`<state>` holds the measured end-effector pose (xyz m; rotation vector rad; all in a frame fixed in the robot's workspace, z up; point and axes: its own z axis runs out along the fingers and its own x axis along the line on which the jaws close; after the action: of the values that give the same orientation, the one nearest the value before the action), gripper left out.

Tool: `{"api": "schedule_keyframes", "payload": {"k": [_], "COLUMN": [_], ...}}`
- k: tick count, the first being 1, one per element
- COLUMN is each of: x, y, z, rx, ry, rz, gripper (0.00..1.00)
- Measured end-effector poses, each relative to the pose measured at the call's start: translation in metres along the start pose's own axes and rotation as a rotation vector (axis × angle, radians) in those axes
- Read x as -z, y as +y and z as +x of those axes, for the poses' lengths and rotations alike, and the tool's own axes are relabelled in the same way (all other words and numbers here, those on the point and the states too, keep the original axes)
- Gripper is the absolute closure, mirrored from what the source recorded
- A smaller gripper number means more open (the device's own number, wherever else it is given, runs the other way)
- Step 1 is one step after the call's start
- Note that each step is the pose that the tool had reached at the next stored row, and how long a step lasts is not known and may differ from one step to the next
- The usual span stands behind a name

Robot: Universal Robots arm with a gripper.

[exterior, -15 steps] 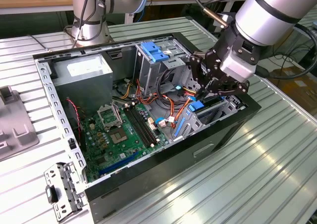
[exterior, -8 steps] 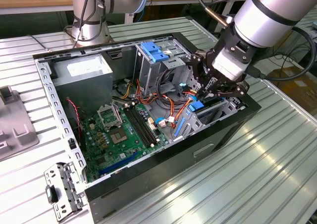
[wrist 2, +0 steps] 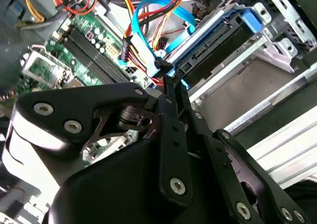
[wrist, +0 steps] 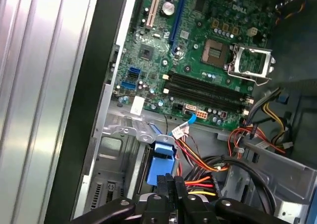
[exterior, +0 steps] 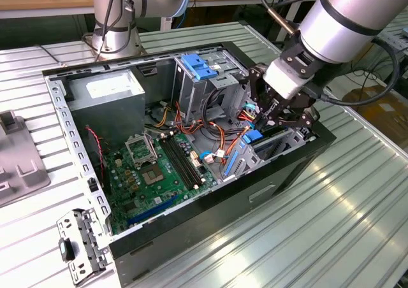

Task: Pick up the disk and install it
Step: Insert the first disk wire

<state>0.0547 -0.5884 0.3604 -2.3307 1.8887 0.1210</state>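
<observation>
The disk (exterior: 258, 137) lies in the drive bay at the exterior view's right end of the open computer case (exterior: 76, 141); its blue rail end shows. In the second wrist view the disk (wrist 2: 218, 40) is dark with blue side rails and sits inside the metal cage. My gripper (exterior: 268, 116) is at the disk's blue end. In both wrist views the black fingers (wrist 2: 171, 92) are slightly apart, with the gripper's (wrist: 168, 180) tip at the blue end of the disk (wrist: 161, 160). I cannot tell whether they touch it.
A green motherboard (exterior: 156, 170) covers the case floor. A grey power-supply box (exterior: 108, 100) stands at the back left and a blue latch handle (exterior: 197, 65) tops the upper cage. Orange, red and blue cables (wrist 2: 148, 21) run close to the bay. A loose metal bracket (exterior: 80, 243) lies outside the case.
</observation>
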Motion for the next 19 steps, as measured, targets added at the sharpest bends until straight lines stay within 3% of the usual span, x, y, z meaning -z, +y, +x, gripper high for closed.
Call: {"api": "schedule_keyframes", "payload": {"k": [5,13,19], "x": [-0.0013,-0.0036,-0.0044], "y": [0.0001,0.0002,0.0002], "z": [0.0002,0.0005,0.0007], "rx": [-0.091,-0.296,-0.391], "ry": [0.0051,0.0170,0.0226], "rz": [0.0138,0.0449,0.0592], "gripper": [0.83,0.83,0.83]}}
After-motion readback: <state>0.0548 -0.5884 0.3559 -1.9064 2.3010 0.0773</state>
